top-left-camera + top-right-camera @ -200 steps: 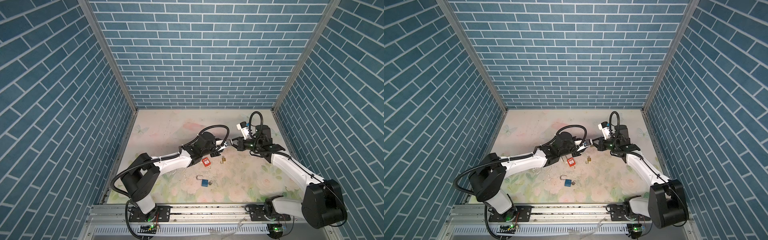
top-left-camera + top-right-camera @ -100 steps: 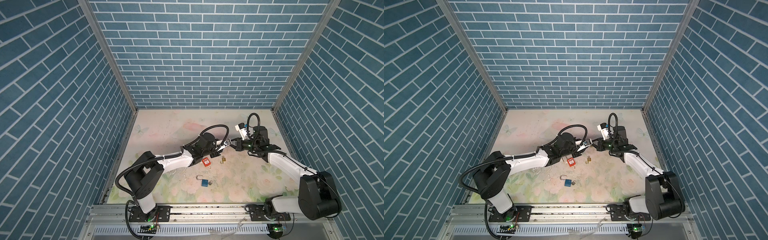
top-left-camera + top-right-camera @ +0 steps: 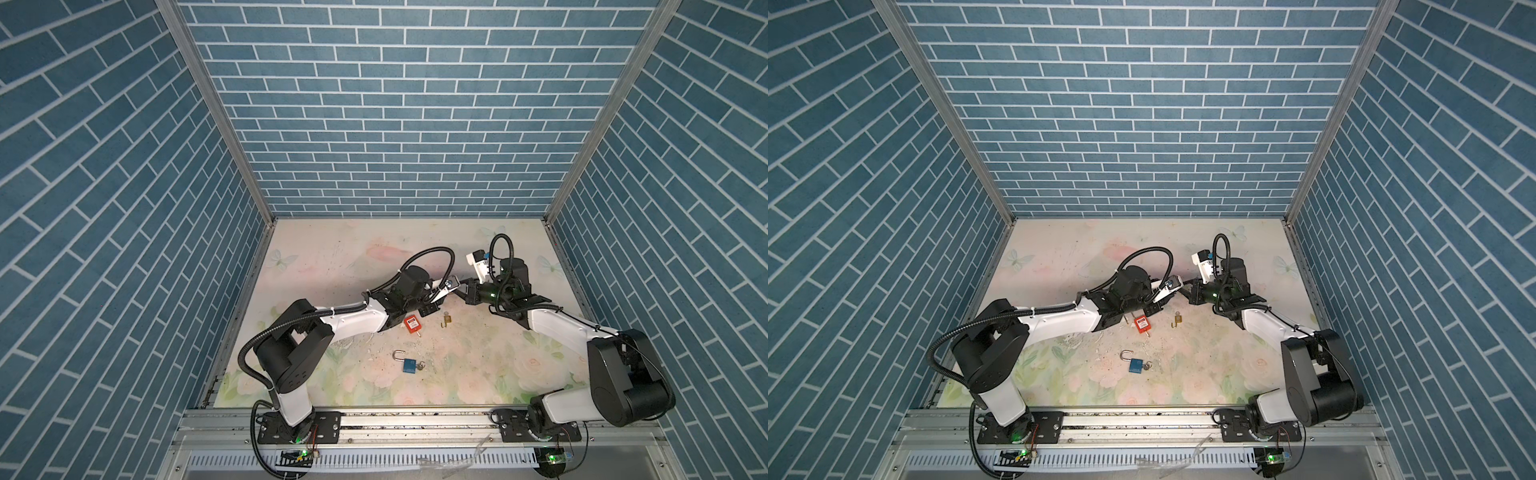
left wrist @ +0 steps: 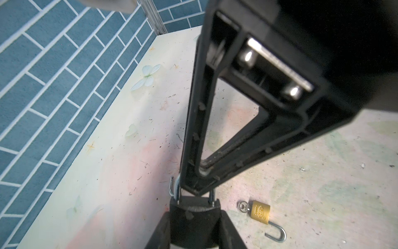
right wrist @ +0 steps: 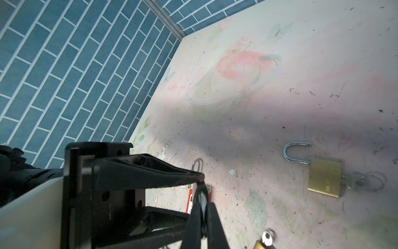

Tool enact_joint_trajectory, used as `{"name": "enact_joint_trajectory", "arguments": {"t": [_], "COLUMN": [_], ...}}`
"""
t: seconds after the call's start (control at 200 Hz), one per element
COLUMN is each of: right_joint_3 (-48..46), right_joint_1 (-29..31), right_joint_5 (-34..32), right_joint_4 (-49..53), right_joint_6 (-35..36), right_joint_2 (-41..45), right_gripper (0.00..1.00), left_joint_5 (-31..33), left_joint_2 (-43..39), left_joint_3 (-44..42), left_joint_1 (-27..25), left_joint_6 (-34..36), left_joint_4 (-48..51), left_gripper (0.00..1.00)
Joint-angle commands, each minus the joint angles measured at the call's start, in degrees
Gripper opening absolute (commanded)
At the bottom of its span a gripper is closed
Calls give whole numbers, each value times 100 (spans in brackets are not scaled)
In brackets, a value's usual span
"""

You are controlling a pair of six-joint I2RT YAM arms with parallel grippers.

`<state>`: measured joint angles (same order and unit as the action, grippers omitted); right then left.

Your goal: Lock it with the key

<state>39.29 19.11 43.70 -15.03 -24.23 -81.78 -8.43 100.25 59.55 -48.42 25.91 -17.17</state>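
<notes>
From where I stand, the two arms meet nose to nose in the air just behind the red padlock with a white label [image 3: 412, 324], which lies on the flowered tabletop [image 3: 332, 266].

The left gripper [image 4: 197, 189] is clamped on a small padlock with a silver steel shackle [image 4: 171, 188]. Its fingertips hide most of the body. It seems to hold the lock out so that the other arm can get at it.

The right gripper [image 3: 458, 285] is pinched fully together on a thin silver key [image 5: 202, 201]. Only the edge of the key's head shows between the fingers, so I judge rather than see that the blade sits in the lock.

One arm braces and the other turns. That looks like the reason for working off the table, where a small lock would only slide or spin. I cannot tell whether the shackle is pressed home; one end looks free in the left wrist view.

Three other locks lie clear of the work:
- A small brass padlock [image 3: 448, 319] has its shackle open and its key in. It sits just beside the red padlock, toward the right arm.
- A larger brass padlock, also open and keyed, lies beyond the small one.
- A blue padlock [image 3: 408, 365], also open and keyed, sits near the red padlock, toward the arms' bases.

The step in hand, I think, is the twist of the key. The risk is that so narrow a pinch slips.
</notes>
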Motion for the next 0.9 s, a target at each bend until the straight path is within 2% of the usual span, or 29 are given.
{"name": "enact_joint_trajectory", "arguments": {"t": [0.0,0.195,0.46,0.535,0.625,0.76,0.895], "right_joint_3": [-418,-216,841,1166,1520,1843,1530], "right_joint_1": [463,470,214,35,-78,-109,-109], "right_joint_5": [279,172,-335,-431,-426,-484,-623], "right_joint_4": [1005,1266,2389,2501,2569,2537,1908], "right_joint_6": [-21,54,606,660,816,1113,1131], "right_joint_2": [-335,-143,551,731,921,1350,2071], "right_gripper": [0,0,0,7,24,43,53], "left_joint_5": [-721,-474,-17,44,234,416,566], "left_joint_2": [-353,-383,-577,-643,-715,-740,-822], "left_joint_3": [893,767,-19,-289,-530,-650,-808], "left_joint_1": [-175,-151,-119,-123,-143,-147,-139], "left_joint_6": [-305,-487,-1166,-1456,-1932,-2680,-3446], "left_joint_4": [-2948,-2916,-2650,-2613,-2582,-2308,-2348], "left_gripper": [0,1,2,2,2,2,2]}}
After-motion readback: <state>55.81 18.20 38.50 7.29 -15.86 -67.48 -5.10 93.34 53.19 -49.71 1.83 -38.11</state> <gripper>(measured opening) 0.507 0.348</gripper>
